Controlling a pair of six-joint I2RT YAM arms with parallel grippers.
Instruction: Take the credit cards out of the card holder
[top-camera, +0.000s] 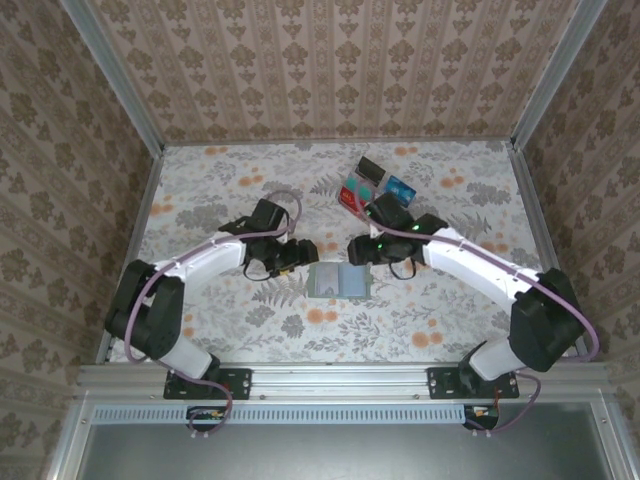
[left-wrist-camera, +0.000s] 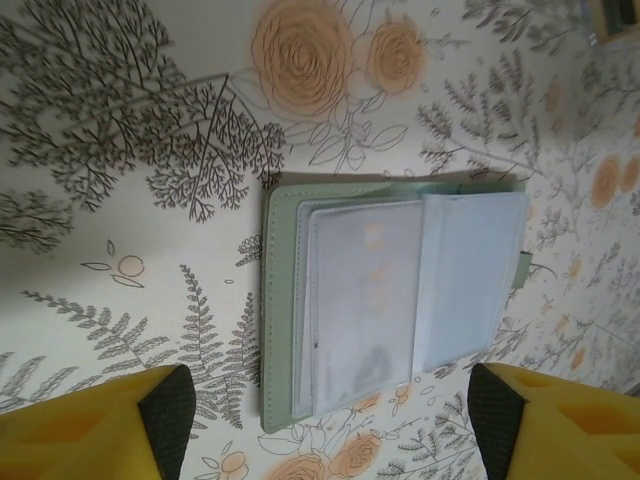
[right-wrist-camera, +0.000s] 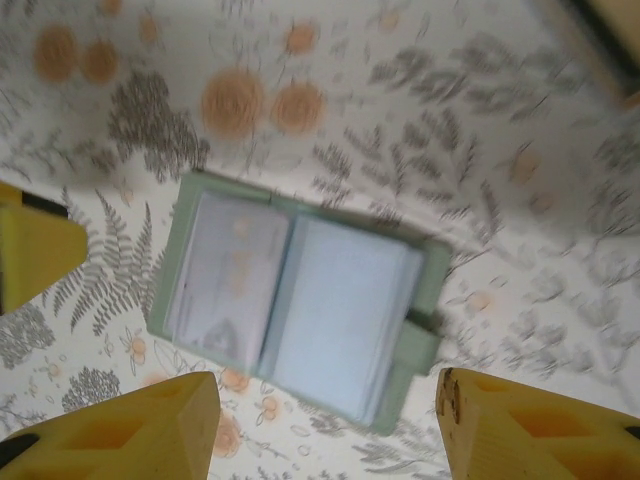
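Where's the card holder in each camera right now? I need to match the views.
Top external: card holder lies open at mid-table.
Left wrist: open, right of centre.
Right wrist: open, centre, slightly tilted.
Shared landmark: the orange rose pair on the floral table cover, above the holder in both wrist views.

2 white arms (top-camera: 200, 258), black joints (top-camera: 150, 310), purple cables (top-camera: 287, 200), green wrist light (top-camera: 378, 241), yellow pincer fingers (left-wrist-camera: 70, 430), black pads (left-wrist-camera: 168, 410)
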